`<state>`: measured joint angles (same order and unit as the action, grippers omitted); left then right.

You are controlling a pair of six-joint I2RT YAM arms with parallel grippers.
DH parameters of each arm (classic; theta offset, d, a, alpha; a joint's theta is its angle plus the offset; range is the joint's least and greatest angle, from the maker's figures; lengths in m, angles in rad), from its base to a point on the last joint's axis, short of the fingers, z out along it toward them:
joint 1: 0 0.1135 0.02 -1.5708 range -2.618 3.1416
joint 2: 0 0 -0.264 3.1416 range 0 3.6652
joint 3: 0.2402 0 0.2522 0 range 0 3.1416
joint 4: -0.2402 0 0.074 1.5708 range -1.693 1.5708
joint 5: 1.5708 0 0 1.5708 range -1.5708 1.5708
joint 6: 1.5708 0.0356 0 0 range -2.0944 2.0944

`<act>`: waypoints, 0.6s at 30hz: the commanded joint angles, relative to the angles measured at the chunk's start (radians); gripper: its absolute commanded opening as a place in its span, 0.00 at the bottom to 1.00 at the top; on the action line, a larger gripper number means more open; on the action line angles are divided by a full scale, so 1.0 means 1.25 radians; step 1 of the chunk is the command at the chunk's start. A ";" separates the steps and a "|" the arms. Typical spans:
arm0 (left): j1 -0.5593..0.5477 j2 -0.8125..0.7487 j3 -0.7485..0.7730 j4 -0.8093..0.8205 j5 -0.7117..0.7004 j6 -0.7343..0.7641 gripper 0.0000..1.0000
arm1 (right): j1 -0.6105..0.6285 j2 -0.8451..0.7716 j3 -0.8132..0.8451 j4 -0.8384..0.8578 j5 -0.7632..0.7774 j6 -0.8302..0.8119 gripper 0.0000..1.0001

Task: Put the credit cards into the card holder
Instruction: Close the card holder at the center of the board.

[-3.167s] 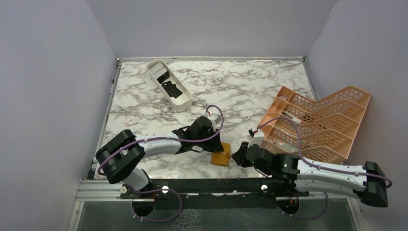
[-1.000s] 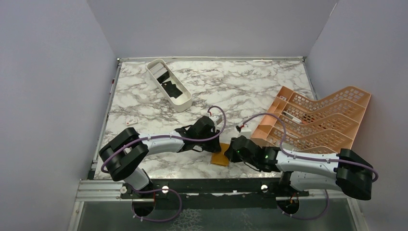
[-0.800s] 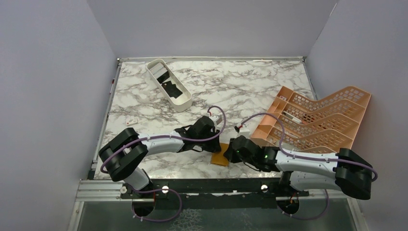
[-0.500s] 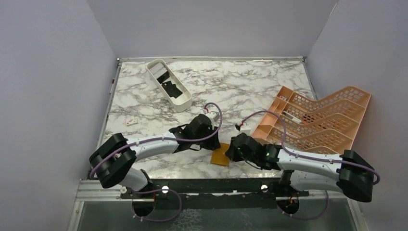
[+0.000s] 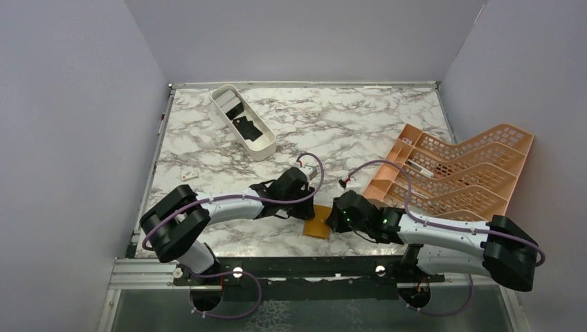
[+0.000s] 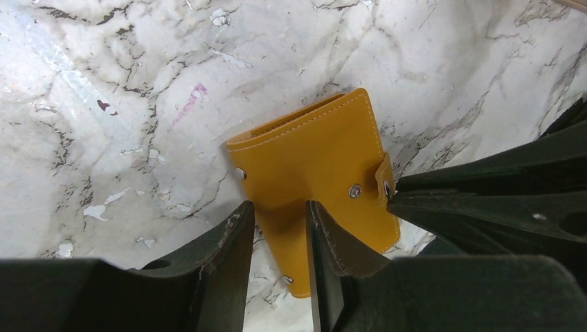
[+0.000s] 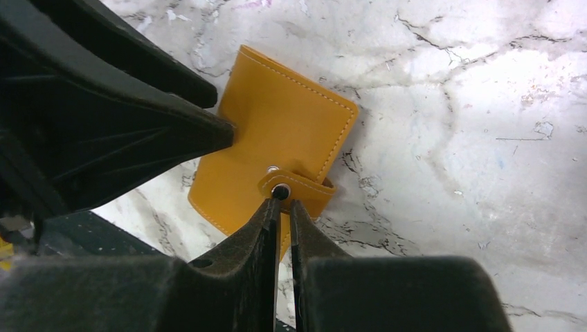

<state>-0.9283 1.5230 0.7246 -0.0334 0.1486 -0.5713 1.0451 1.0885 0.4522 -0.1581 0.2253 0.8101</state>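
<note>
At the holder (image 6: 311,173)'s right edge, the right gripper (image 7: 284,202) (well apart earlier) now pinches the snap tab (image 7: 301,187). Left gripper (image 6: 278,209) sits at its left edge, jaws slightly apart; holder unmoved.

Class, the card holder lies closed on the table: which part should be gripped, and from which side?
Grip the snap tab wrapped over the card holder's edge, coming from the right arm's side. The holder lies flat and shut, so that tab is its only raised lip.
</note>
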 commanded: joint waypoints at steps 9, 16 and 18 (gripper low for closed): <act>0.004 0.020 0.010 -0.007 -0.019 0.031 0.33 | -0.015 0.077 -0.009 0.090 -0.043 -0.029 0.13; 0.004 0.024 0.010 -0.015 -0.023 0.037 0.32 | -0.015 0.052 0.008 0.063 -0.081 -0.034 0.13; 0.004 0.029 0.009 -0.021 -0.032 0.043 0.32 | -0.016 0.032 0.008 0.044 -0.062 -0.036 0.13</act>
<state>-0.9241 1.5387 0.7246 -0.0410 0.1413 -0.5430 1.0271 1.1679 0.4419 -0.0834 0.1650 0.7822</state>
